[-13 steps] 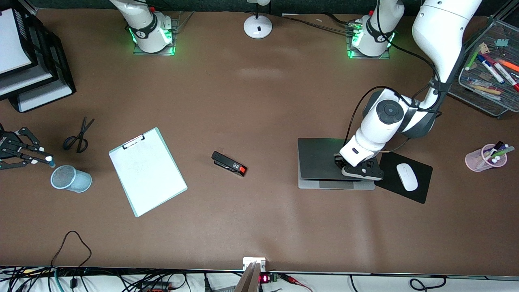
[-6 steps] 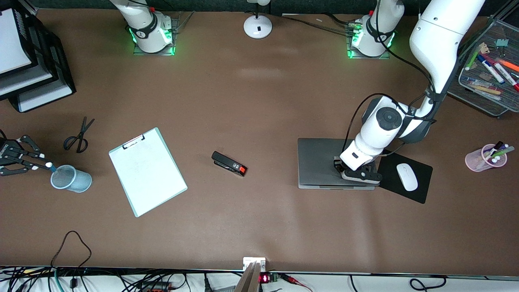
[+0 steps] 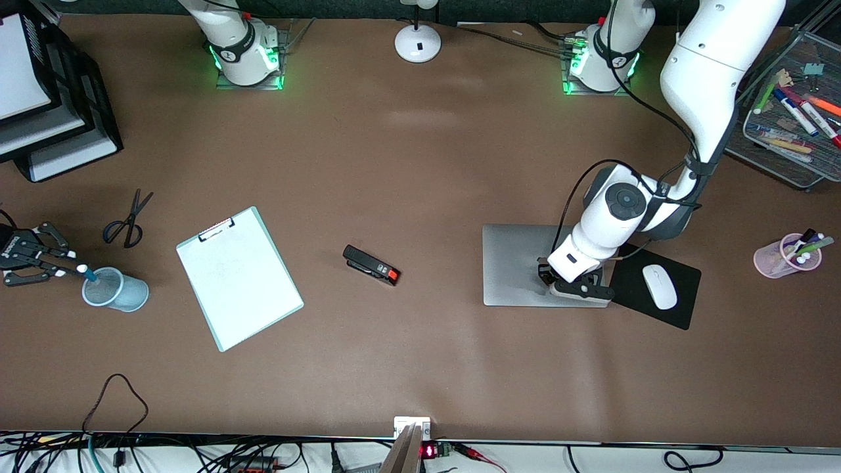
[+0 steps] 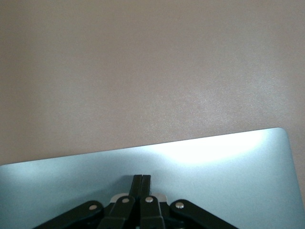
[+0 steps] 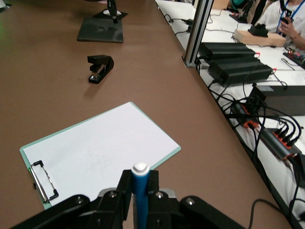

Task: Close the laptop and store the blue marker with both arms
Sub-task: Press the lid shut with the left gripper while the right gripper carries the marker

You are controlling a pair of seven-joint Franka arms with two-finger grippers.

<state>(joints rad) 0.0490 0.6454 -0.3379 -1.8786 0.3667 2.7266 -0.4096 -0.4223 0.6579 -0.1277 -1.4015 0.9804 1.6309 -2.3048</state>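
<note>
Laptop (image 3: 519, 264) lies flat and shut on the counter (image 3: 420, 164) toward the left arm's end, lid down, touching the black mouse pad (image 3: 657, 286) with its white mouse (image 3: 659, 286). Left arm bends sharply at the elbow, wrist angled down, and the left end effector (image 3: 578, 287) sits on the lid at the edge nearest the front camera. From the left wrist view its fingers (image 4: 141, 183) are pressed together, tips on the silver lid (image 4: 214, 171) — something the front view hides under the wrist.

Over at the right arm's end, the right end effector (image 3: 69, 268) hangs just over the rim of the pale blue mesh cup (image 3: 115, 289), pinching the blue marker (image 3: 85, 272), which slants toward the cup's mouth. The right wrist view shows the marker (image 5: 140, 191) standing upright between the pads, white cap on top, with the clipboard (image 5: 100, 152) and black stapler (image 5: 100, 68) past it; the cup itself stays out of that view.
</note>
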